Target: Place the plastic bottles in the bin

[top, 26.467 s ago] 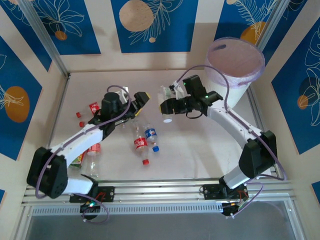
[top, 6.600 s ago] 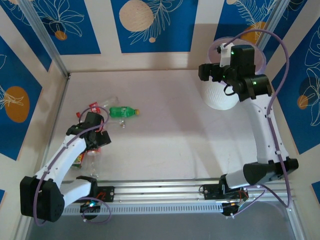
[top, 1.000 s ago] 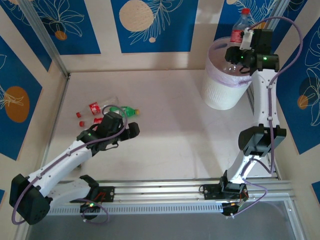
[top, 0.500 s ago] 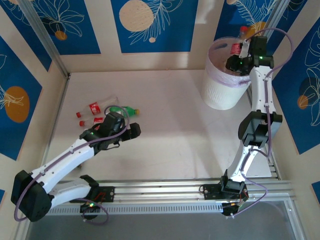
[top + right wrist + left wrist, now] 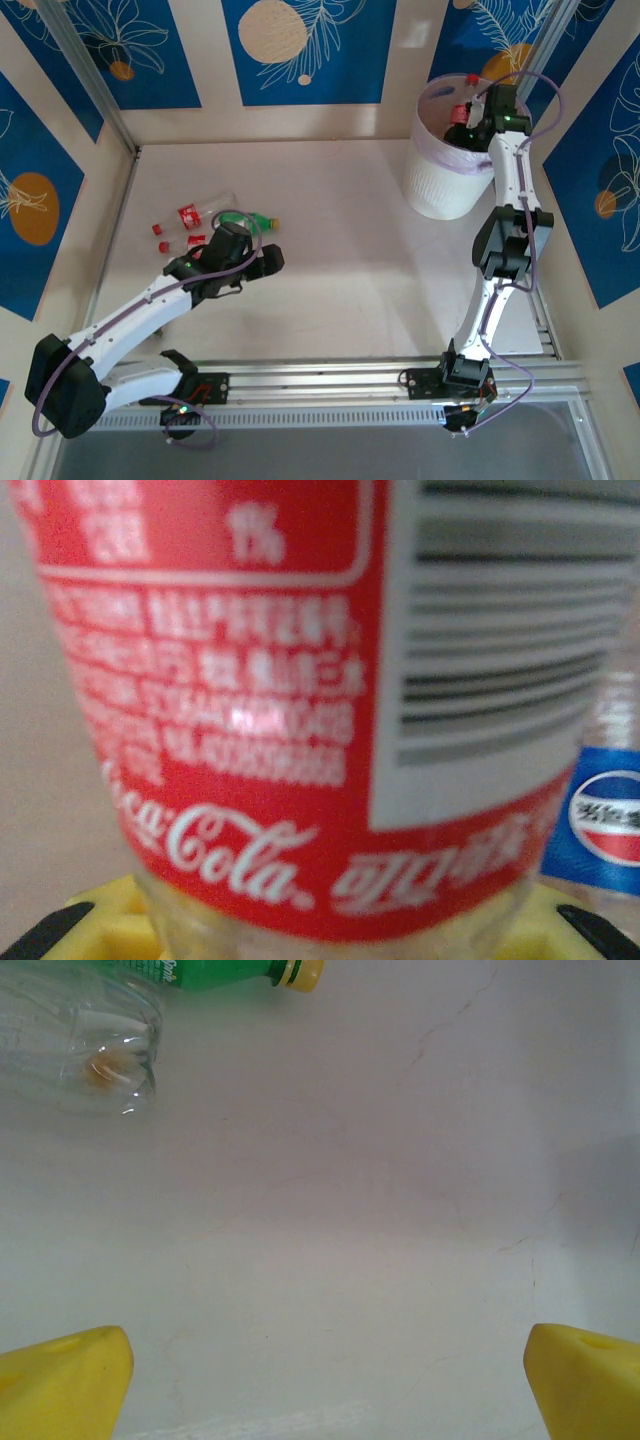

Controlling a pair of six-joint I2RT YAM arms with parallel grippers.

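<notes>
**A:** Where is the right gripper (image 5: 472, 118)?

**B:** Over the bin (image 5: 432, 190), jaws closed on an upright red-labelled bottle (image 5: 250, 700). A blue-labelled bottle (image 5: 605, 820) shows just past it.

**A:** And the left gripper (image 5: 320, 1390)?

**B:** Spread wide, holding nothing. A green bottle (image 5: 200, 970) and a clear bottle (image 5: 85, 1050) lie on the table ahead of it, to its left.

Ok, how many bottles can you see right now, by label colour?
Red-labelled bottles: 3, two lying on the table, one shut in the right gripper at the bin.
Green bottle: 1.
Blue-labelled bottle: 1.
Total: 5.
</notes>
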